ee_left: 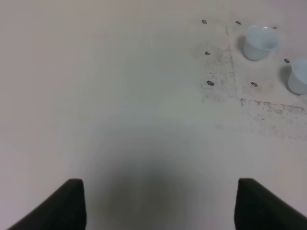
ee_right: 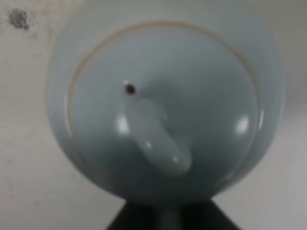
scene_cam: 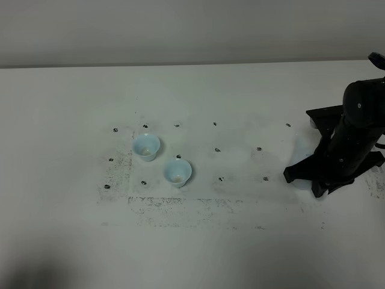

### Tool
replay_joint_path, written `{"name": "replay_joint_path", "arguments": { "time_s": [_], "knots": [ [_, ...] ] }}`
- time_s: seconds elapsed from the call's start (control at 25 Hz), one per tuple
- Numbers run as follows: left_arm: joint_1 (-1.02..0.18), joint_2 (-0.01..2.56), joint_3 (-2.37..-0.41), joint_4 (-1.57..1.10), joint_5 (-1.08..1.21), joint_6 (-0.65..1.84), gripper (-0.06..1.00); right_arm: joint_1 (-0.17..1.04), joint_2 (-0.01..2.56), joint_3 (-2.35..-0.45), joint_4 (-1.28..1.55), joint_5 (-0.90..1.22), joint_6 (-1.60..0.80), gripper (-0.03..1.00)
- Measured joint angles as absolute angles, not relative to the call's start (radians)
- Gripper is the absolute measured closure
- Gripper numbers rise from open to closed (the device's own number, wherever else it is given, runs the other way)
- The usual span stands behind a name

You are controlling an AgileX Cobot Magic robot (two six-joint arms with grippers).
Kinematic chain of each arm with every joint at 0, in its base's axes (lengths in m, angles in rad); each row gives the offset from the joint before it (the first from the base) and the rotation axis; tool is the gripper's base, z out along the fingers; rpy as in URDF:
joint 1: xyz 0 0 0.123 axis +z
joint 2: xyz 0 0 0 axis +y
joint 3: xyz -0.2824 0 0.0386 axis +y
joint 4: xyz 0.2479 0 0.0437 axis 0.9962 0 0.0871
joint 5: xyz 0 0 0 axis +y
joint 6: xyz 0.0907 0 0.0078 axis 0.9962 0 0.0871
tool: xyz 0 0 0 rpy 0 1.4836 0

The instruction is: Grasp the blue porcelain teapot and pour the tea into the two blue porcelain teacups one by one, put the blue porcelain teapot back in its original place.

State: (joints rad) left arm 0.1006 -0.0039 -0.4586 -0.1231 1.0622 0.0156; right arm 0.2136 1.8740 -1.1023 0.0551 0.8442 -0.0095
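Teapot (ee_right: 158,72) at right end of table (scene_cam: 252,253), straight under right gripper (ee_right: 165,221); high view hides it behind that arm. We read those fingers as pinched on teapot's near edge, likely handle. Left gripper (ee_left: 158,206) spread wide, empty. Near cup (scene_cam: 178,171) and far cup (scene_cam: 146,146) lie well left of teapot; right arm carries, we think.

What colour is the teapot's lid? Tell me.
Pale sky-blue, glossy; the teapot lid shows best in the right wrist view.
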Motion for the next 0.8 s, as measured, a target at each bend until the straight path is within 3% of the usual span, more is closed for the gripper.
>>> {"name": "replay_joint_path", "arguments": {
  "time_s": [0.8],
  "knots": [
    [0.101,-0.004,-0.459,-0.123,1.062,0.016,0.33,0.214,1.844,-1.102,0.029,0.815,-0.038,0.92]
  ]
}}
